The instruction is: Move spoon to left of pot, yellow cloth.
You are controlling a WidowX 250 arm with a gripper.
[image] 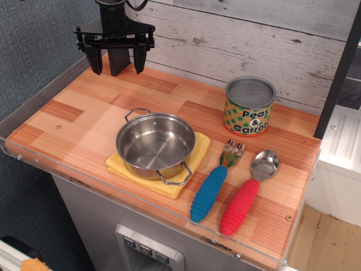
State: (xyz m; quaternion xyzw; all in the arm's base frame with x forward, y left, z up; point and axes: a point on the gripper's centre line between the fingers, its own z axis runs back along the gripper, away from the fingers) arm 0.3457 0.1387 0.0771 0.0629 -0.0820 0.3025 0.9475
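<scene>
While above the rear-left counter, claw [116,63] spread and empty; spoon [250,191] right of pot [155,142] on yellow cloth [195,149].

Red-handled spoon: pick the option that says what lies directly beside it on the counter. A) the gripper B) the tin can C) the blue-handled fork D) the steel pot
C: the spoon lies at the front right of the counter with the blue-handled fork right next to it, between it and the pot.

bright, even light | sharp focus | glare inside pot [155,142]
</scene>
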